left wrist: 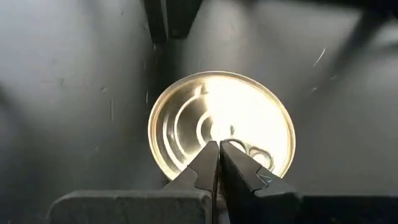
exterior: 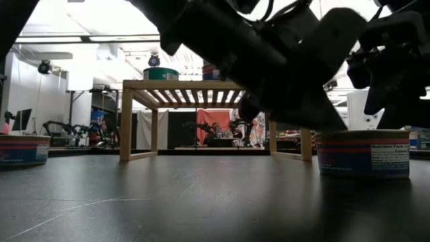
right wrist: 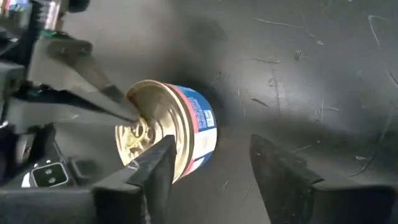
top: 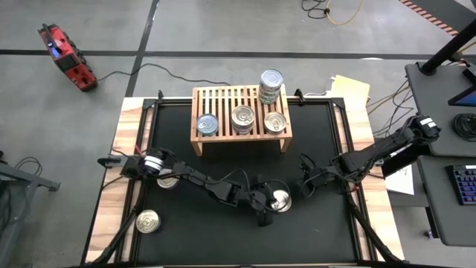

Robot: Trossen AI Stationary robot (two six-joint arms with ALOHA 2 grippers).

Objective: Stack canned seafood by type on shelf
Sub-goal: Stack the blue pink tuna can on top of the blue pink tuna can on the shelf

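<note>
A tin with a gold lid and a blue-and-red label [top: 281,199] stands upright on the black mat, near the middle. My left gripper [left wrist: 217,149] is shut, its tips over that lid [left wrist: 221,124]. My right gripper [right wrist: 214,168] is open just to the tin's right, one finger [right wrist: 155,165] in front of the tin's wall [right wrist: 196,127]; I cannot tell if it touches. The light-wood shelf [top: 223,97] at the far middle carries two single tins [top: 243,119] and two stacks of tins [top: 271,85] on its slatted top. My left gripper's shut fingertips [right wrist: 127,112] meet the tin's lid beside the pull tab [right wrist: 138,129], a little off the lid's middle. They slant down onto it from the table's left. The tin stands upright on the mat.
Two more tins stand on the mat's left side, one [top: 168,181] partly under my left arm, one [top: 147,221] near the front. A red tool [top: 67,56] lies on the floor beyond the table. Papers [top: 349,88] lie at the far right corner.
</note>
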